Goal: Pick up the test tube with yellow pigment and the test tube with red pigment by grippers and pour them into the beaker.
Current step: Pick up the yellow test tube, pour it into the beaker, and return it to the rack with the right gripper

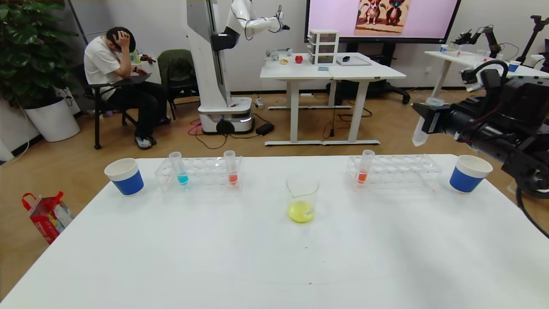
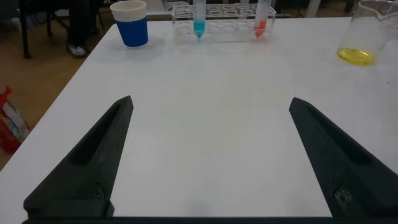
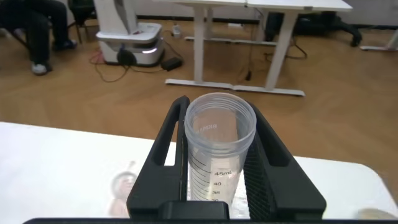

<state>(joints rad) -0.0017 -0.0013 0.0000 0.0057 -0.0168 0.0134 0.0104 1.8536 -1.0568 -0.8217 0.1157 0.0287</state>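
Observation:
My right gripper (image 1: 425,120) is shut on the test tube with yellow pigment (image 1: 419,131), which looks clear, with no liquid showing. It hangs nearly upright, mouth up, above the right rack (image 1: 399,169). In the right wrist view the tube (image 3: 219,146) sits between the black fingers (image 3: 163,143). The beaker (image 1: 302,199) stands mid-table with yellow liquid at its bottom. One test tube with red pigment (image 1: 232,169) stands in the left rack (image 1: 199,171), a look-alike (image 1: 364,169) in the right rack. My left gripper (image 2: 211,106) is open over bare table, far from the beaker (image 2: 364,34).
A blue-liquid tube (image 1: 179,169) stands in the left rack. Blue-and-white paper cups stand at the far left (image 1: 125,176) and far right (image 1: 469,173). The table's far edge runs just behind the racks. Another robot, desks and a seated person are beyond it.

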